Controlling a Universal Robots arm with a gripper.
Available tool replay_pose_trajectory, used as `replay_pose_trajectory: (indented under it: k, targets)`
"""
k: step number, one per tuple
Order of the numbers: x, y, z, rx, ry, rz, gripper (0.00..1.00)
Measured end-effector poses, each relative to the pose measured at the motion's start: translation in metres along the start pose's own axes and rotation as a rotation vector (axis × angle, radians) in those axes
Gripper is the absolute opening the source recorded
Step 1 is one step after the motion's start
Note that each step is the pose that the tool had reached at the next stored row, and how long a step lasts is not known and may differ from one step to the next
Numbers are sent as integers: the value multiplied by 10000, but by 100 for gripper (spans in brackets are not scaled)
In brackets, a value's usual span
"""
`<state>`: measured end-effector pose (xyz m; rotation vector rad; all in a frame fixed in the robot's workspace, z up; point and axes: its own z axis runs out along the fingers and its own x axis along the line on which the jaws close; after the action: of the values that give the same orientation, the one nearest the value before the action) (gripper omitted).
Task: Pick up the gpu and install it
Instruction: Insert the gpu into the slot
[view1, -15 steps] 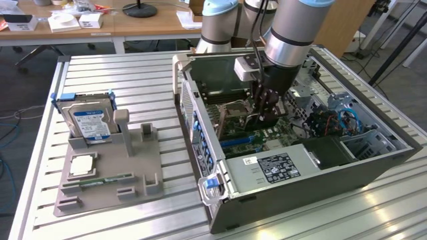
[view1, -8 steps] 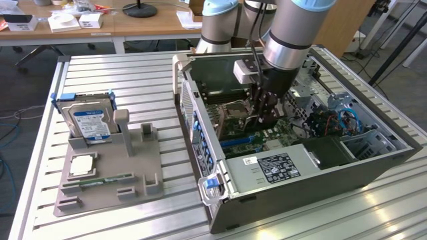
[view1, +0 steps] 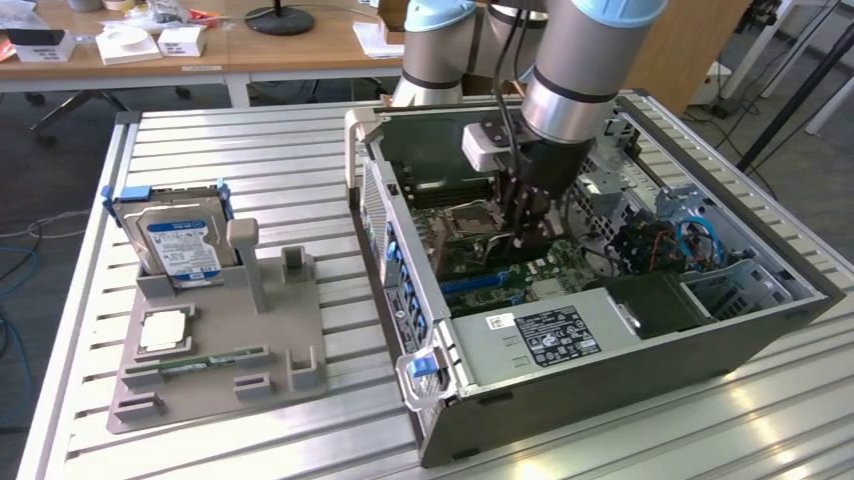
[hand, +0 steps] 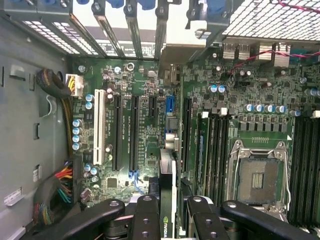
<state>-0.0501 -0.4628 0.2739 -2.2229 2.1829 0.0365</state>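
exterior view: tool (view1: 525, 235) down inside the open case (view1: 627, 390) on the counter (view1: 240, 150). wrist view: clamped on the gpu (hand: 166, 225) between black fingers (hand: 145, 220), over the motherboard (hand: 150, 135). held edge-on, long axis in line with the slots (hand: 116, 132) below the tool. thin card, pale edge, black face with nvidia mark.

gpu (hand: 167, 175) | thin dark card, edge-on, upright | gripped in claw (hand: 172, 202) | above motherboard (hand: 145, 85) slots
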Motion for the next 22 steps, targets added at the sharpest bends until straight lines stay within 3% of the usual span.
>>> replay_pose_trajectory:
  k: [6,16,22]
  targets:
    - [-1,72,3,10,3,0,26]
    - [1,94,54,12,20,-1,26]
    - [0,154,57,17,18,-1,26]
